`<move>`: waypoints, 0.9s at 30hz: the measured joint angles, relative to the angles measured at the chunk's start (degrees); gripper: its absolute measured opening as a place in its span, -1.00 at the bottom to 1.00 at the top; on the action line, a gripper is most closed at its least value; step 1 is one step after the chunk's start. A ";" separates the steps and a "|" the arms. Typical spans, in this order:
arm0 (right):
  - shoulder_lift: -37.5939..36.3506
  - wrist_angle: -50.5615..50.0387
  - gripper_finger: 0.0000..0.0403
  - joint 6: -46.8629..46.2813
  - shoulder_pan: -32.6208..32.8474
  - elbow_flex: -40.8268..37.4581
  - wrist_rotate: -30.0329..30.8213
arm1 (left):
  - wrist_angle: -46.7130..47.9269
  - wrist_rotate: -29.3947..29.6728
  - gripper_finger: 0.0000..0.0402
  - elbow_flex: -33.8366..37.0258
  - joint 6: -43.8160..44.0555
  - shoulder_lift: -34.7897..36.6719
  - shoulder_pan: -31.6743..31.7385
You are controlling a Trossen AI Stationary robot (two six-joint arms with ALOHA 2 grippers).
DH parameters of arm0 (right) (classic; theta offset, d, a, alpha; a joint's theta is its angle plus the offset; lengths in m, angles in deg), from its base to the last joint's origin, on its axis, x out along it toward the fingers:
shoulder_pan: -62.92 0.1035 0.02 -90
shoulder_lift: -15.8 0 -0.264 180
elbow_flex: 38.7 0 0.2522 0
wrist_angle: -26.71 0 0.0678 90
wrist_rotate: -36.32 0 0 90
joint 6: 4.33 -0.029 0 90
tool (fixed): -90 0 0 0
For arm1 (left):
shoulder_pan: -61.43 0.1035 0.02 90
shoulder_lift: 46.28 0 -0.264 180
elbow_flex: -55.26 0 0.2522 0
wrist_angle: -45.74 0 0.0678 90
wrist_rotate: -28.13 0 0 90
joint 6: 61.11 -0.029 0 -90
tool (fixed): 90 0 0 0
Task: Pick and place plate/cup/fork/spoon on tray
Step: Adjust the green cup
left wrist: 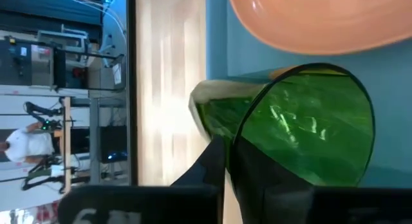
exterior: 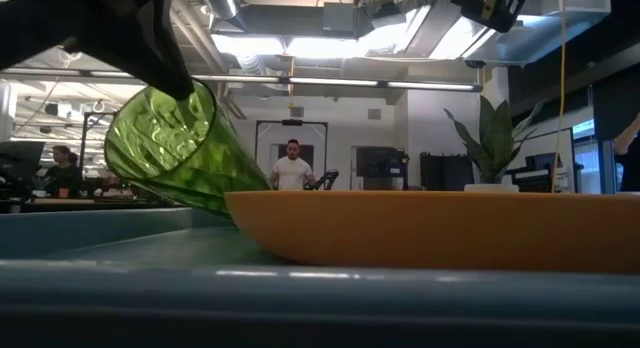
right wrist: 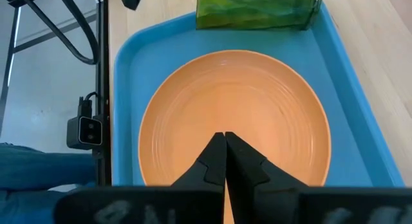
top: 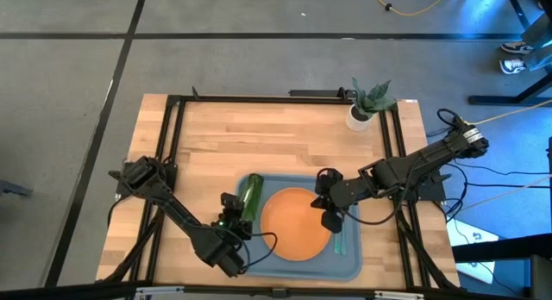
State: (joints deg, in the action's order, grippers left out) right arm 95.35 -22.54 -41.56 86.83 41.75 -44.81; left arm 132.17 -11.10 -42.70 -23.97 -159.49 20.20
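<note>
**Status: plate and two utensils on tray, cup going in**

Done, as judged from this moment: plate sits flat on tray, roughly centre. Two teal-handled utensils lie on the tray floor just right of the plate, under my R arm; heads are hidden, so can't tell which is fork or spoon.

In progress: my L gripper is clamped on the cup near its rim, at the tray's left side. Cup is tilted, not upright, w/ its base toward the far-left corner and close beside the plate's left edge. Low view shows it leaning down toward the tray floor; contact not clear.

My R gripper has fingers closed, holding nothing, hovering over the plate's right edge.

Left to do: set cup upright and release.
</note>
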 joint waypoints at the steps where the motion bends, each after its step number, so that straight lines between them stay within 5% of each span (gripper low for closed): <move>1: 0.00 -0.02 -0.99 0.05 0.00 0.00 -0.02 | 0.95 -0.47 -0.96 -0.48 -0.02 0.00 0.00; 14: 0.00 -0.17 -0.99 0.43 0.00 0.00 -0.03 | 11.53 -6.58 -0.99 -8.94 -0.53 -0.04 -0.01; 27: 0.00 -0.24 -0.99 2.49 0.00 0.00 -0.07 | 11.66 -16.43 -0.99 -15.62 -4.02 2.44 2.53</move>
State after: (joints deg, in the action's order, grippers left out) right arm 95.35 -22.78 -39.07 86.83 41.75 -44.88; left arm 143.83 -27.53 -58.32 -27.99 -157.05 22.73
